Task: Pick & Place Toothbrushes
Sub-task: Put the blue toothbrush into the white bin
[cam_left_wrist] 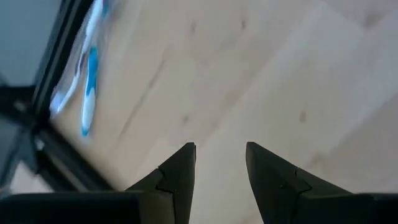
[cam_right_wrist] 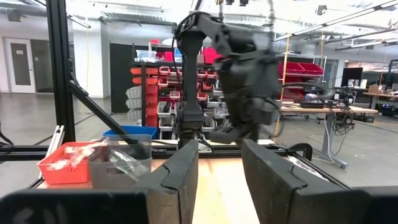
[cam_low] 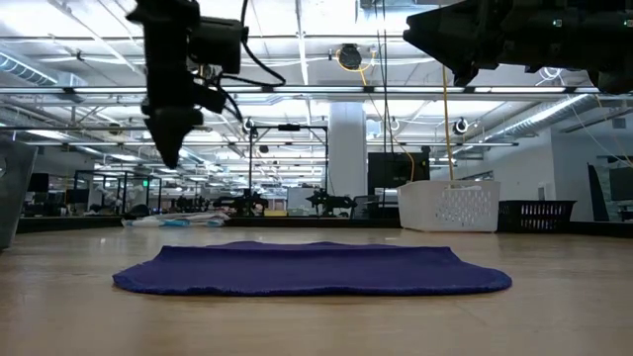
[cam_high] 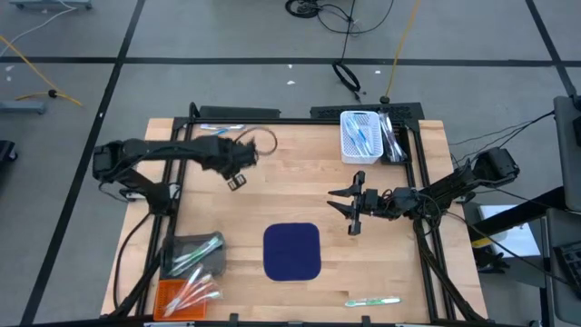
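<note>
Blue-and-white toothbrushes [cam_high: 221, 129] lie flat on the table by its far left frame, also visible in the left wrist view [cam_left_wrist: 87, 81]. My left gripper [cam_high: 237, 182] hangs open above bare wood a little nearer than them, its fingers [cam_left_wrist: 180, 168] pointing down with nothing between. A green toothbrush [cam_high: 372, 301] lies near the front edge. My right gripper [cam_high: 340, 204] stands open in mid-air right of centre, pointing level toward the table's left, empty [cam_right_wrist: 221, 146]. The navy mat [cam_high: 292, 252] lies flat at centre front.
A white basket [cam_high: 360, 136] with toothbrushes stands at the far right beside a black tray [cam_high: 394, 138]. A grey bin [cam_high: 192, 254] and an orange bin [cam_high: 186, 295], both holding toothbrushes, sit at the front left. A black frame [cam_high: 422, 209] borders the table.
</note>
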Motion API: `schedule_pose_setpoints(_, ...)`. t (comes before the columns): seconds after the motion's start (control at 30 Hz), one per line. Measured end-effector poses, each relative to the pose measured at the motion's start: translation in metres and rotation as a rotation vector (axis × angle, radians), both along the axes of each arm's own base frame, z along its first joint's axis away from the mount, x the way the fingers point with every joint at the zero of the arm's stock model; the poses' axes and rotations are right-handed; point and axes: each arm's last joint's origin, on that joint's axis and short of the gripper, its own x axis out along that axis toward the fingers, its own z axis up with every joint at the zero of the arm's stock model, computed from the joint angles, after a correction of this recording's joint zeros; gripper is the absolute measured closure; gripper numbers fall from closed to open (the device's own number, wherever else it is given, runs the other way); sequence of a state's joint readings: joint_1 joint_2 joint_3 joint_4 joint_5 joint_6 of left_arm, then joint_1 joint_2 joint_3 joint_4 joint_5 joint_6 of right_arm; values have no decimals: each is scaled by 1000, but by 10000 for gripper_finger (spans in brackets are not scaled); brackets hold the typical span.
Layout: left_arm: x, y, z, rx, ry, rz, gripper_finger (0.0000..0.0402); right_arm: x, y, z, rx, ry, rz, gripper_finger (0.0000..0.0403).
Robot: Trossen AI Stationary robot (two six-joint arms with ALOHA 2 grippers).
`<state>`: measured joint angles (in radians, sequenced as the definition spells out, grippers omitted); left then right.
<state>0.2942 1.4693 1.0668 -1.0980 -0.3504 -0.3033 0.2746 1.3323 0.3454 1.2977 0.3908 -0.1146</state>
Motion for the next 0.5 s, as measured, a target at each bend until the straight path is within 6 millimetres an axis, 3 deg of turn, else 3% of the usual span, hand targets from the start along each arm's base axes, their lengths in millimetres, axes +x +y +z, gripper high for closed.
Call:
schedule_pose_setpoints(0.3,-13,67,2,-21,-170,84,256,0,0,0,-8,4,-2,287)
schedule_pose_setpoints(0.5,-27,96,4,-13,-244,174,257,0,0,0,-28,4,-7,287)
